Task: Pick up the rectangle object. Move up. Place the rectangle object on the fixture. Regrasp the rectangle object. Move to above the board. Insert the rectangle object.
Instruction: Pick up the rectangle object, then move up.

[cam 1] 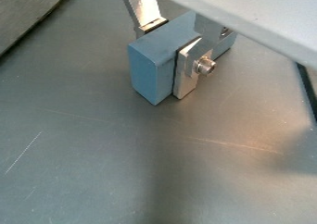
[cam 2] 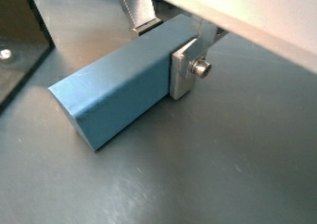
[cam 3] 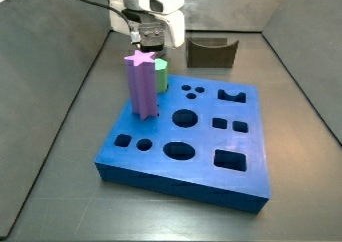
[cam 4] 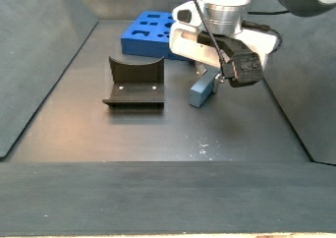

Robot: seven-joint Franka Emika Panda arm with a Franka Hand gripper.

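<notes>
- The tool (cam 1: 170, 50) is down low at the grey floor, its two silver fingers (cam 2: 183, 70) closed flat against the sides of the rectangle object (cam 2: 109, 91); both wrist views show a plate pressed on the near face and another plate behind the bar's far side.
- The rectangle object is a steel-blue bar, seen end-on in a wrist view (cam 1: 154, 68) and along its length in the other; it lies gripped near one end, with the free end sticking out away from the fingers.
- In a side view the tool (cam 4: 210, 77) hangs from the white wrist, and the rectangle object (cam 4: 201, 89) shows below it, its lower end at or just off the floor; whether it touches cannot be told.
- The fixture (cam 4: 134, 83), a dark bracket on a base plate, stands on the floor just beside the bar, apart from it.
- The board (cam 4: 155, 33), bright blue with cut-out holes, lies farther back behind the tool.
- In a side view the board (cam 3: 201, 156) fills the foreground, a purple star post (cam 3: 142, 84) and a green peg (cam 3: 159, 74) standing in it; the tool (cam 3: 147, 34) and the fixture (cam 3: 210, 52) sit beyond it.
</notes>
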